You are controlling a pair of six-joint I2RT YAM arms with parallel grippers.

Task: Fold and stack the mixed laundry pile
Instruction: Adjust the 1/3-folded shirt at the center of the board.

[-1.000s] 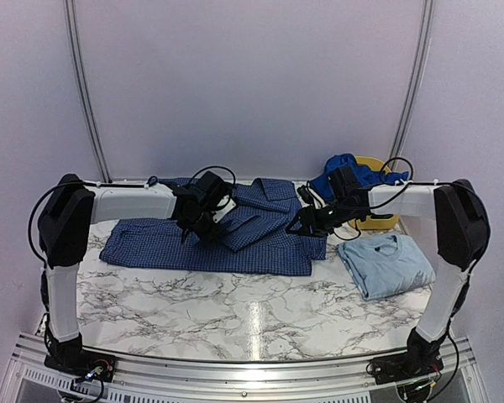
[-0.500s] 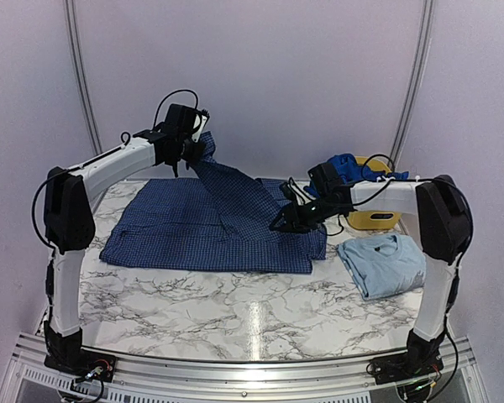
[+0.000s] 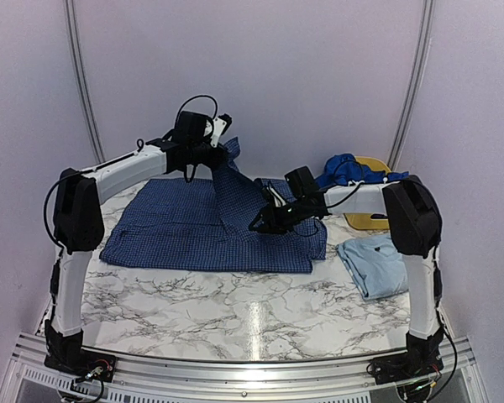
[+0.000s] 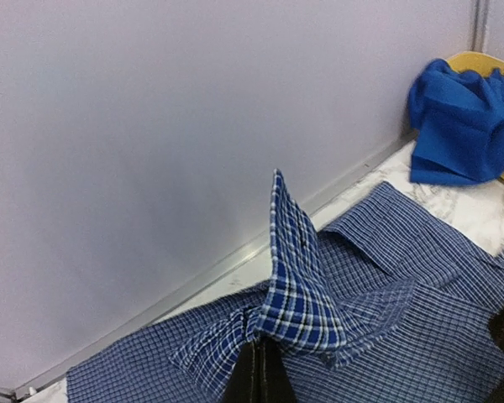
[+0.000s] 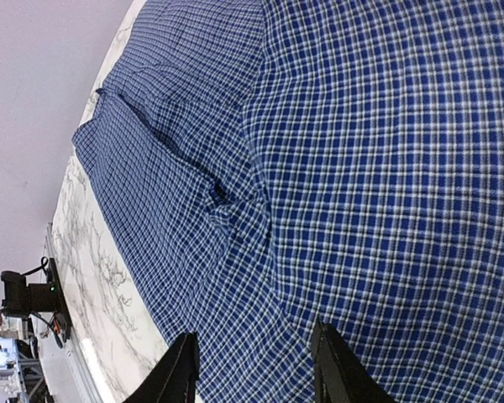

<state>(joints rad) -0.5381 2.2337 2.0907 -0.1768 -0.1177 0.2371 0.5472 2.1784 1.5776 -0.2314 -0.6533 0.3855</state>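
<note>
My left pincer (image 3: 221,149), clamped on the shirt (image 3: 172,225) near the far edge, should fold across my open right pincer (image 3: 257,226).

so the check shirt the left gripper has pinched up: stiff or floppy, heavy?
Likely floppy: the check shirt hangs from the left gripper as a slack tent, the rest flat on the table. Probably light: a thin pinch of cloth holds it. It may slide on the smooth marble unless the open right gripper pins it.
</note>
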